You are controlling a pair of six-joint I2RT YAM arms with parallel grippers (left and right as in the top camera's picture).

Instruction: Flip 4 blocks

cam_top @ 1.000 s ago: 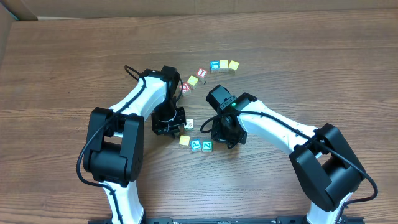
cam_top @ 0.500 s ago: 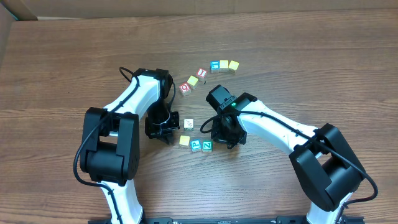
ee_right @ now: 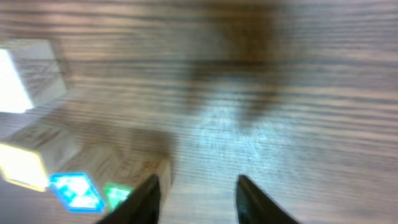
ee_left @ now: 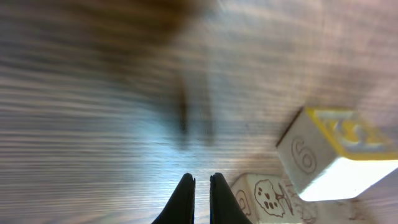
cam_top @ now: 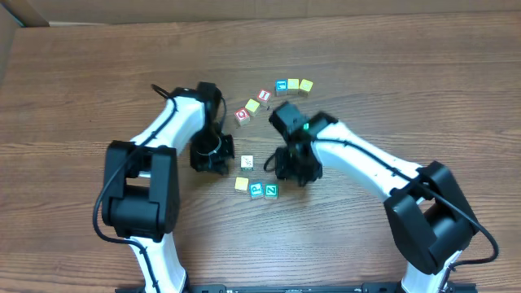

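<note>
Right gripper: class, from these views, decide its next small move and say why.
Probably shift the right gripper away from the green-faced block, toward the blocks at the back: its jaws stand open and empty above bare table, with that block beside one finger, next to the blue-faced block.

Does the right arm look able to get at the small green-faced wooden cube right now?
Probably yes. The right hand is open and close beside the green-faced wooden cube, with nothing between them. The blue-faced wooden cube crowds its far side, so a grip may be tight.
</note>
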